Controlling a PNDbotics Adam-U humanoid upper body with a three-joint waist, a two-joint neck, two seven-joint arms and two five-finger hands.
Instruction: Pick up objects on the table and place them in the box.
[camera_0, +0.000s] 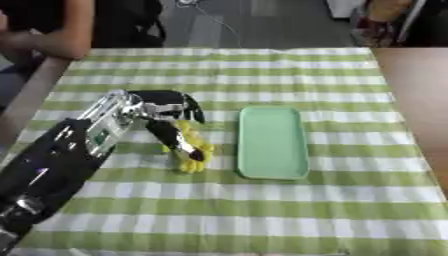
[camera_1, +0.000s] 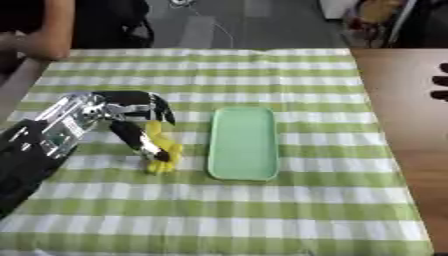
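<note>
No readable text, label, brand or number anywhere (green patch on left arm illegible).

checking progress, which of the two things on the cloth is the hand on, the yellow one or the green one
The yellow object. The left hand reaches down over it with fingers around it, while the green tray lies apart to its right, untouched and with nothing in it.

Work surface and surroundings

We see a table (camera_0: 411, 90) with a bare brown top at its right side, covered otherwise by a green-and-white checked cloth (camera_0: 262, 210). Beyond the far edge we see a grey floor (camera_0: 262, 25) with a thin pale cable (camera_0: 223, 22) across it.
</note>
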